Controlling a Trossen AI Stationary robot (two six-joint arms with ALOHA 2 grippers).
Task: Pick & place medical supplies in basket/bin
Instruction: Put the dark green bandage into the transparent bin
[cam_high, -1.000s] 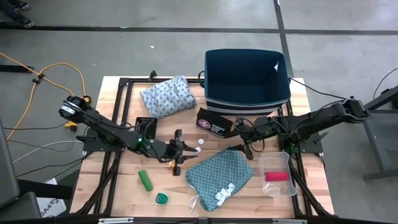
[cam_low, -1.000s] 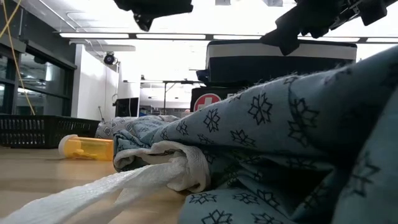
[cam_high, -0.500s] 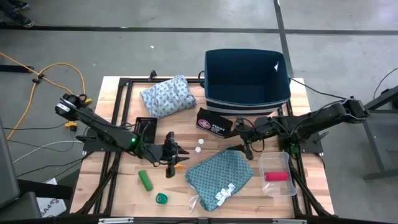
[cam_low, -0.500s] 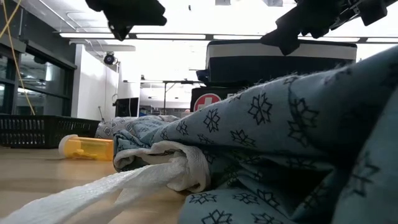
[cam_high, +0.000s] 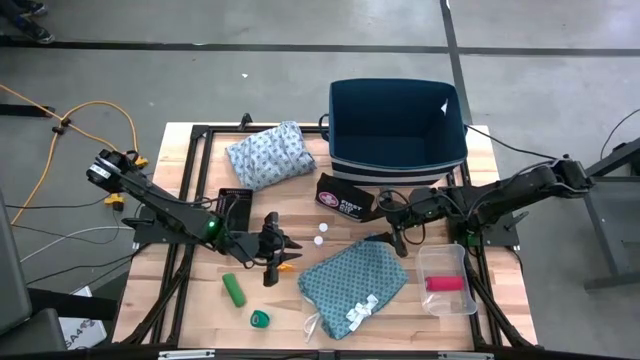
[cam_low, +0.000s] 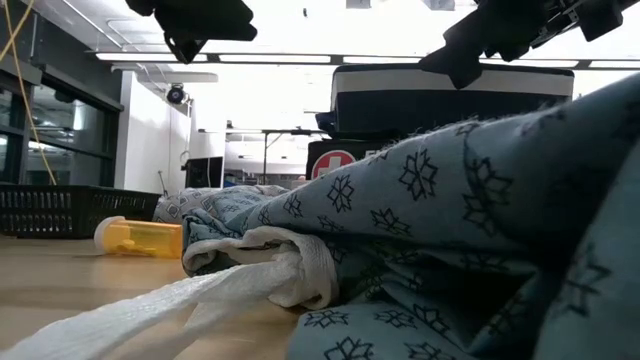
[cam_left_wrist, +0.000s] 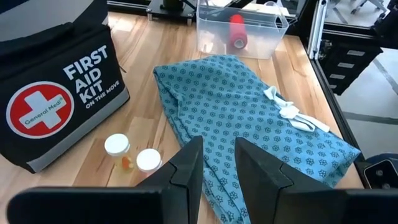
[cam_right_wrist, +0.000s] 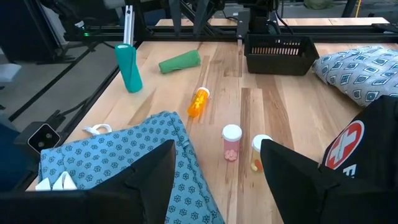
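Mid-desk (cam_high: 200, 290), left pincer (cam_high: 280, 250) hovers narrowly open and empty over the orange bottle (cam_high: 287, 264), likely lining up a grasp.

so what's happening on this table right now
A two-armed robot is sorting medical supplies into a dark blue bin at the back of the table. Nothing is held at this moment. The left hand hovers with its fingers slightly apart beside an orange pill bottle lying on the wood. The right hand is open by the corner of the teal patterned cloth. The green roll and pale blue-grey cloth are still out on the table.
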